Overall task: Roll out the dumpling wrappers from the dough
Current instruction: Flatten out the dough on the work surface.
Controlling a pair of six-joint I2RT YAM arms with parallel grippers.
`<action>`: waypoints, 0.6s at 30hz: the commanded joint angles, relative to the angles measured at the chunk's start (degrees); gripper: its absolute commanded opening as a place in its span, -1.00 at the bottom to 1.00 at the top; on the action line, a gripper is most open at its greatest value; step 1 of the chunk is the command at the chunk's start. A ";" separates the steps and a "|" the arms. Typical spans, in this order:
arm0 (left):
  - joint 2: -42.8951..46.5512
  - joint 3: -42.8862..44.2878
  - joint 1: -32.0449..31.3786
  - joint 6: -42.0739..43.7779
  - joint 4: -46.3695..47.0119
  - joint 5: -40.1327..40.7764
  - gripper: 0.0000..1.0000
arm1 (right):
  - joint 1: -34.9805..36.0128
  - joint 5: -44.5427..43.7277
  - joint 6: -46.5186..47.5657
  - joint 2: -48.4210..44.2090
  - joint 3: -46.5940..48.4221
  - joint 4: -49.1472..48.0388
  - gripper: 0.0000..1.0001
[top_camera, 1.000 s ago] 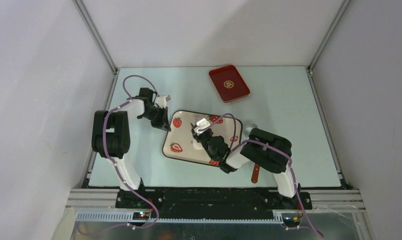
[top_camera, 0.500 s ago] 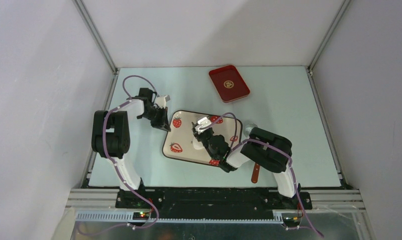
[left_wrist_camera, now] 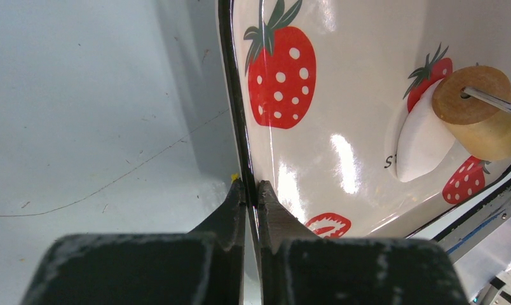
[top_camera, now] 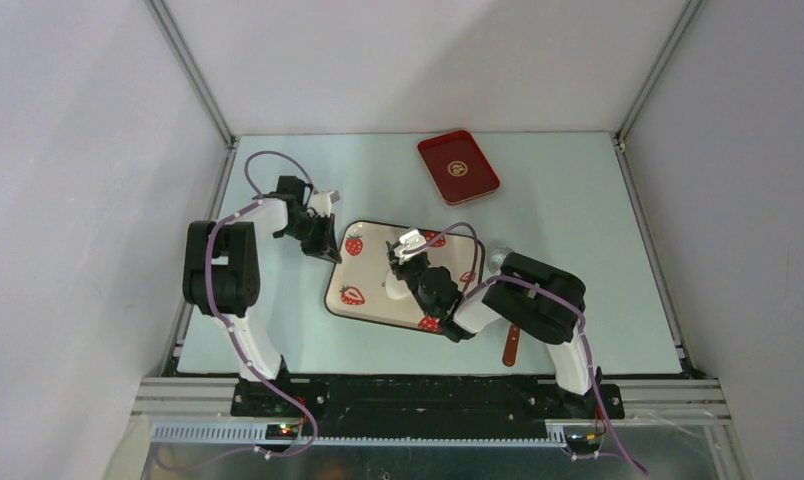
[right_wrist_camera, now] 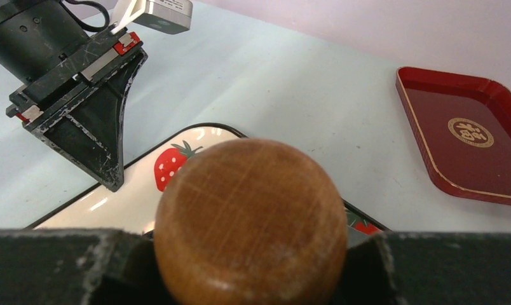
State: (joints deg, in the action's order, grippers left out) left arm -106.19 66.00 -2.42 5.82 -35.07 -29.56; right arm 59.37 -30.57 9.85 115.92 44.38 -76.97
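A white strawberry-print tray [top_camera: 358, 275] lies mid-table. My left gripper [top_camera: 325, 243] is shut on its dark rim [left_wrist_camera: 240, 127] at the middle of the left edge, one finger on each side [left_wrist_camera: 252, 190]. My right gripper [top_camera: 408, 270] hangs over the tray, shut on the round wooden handle [right_wrist_camera: 250, 222] of a roller. In the left wrist view the wooden roller [left_wrist_camera: 478, 114] rests on the dough [left_wrist_camera: 421, 140], a white, partly flattened oval lump on the tray. Dumpling wrappers are out of view.
A red tray [top_camera: 458, 166] sits at the far side, also visible as the red tray [right_wrist_camera: 469, 136] in the right wrist view. A small silvery cup [top_camera: 498, 262] stands just right of the strawberry tray. A brown-handled tool [top_camera: 511, 345] lies near the right arm's base.
My right gripper and the roller have shifted slightly toward the far side of the tray. The left gripper has kept its hold on the rim.
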 commanded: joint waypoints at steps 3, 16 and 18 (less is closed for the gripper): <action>2.56 -0.08 1.34 1.15 0.44 -0.05 -1.00 | -1.46 -2.04 -1.58 1.25 -0.96 9.12 -1.00; 2.57 -0.08 1.44 1.27 0.48 0.10 -1.00 | -1.22 -2.32 -1.74 0.90 -0.96 8.90 -1.00; 2.51 -0.01 1.45 1.18 0.49 0.24 -1.00 | -0.06 -2.71 0.00 1.37 -0.96 7.27 -1.00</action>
State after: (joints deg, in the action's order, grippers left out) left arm -106.19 65.89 -2.15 5.80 -35.11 -29.85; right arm 58.54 -30.65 8.16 115.59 44.38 -76.07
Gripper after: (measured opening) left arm 0.065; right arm 0.359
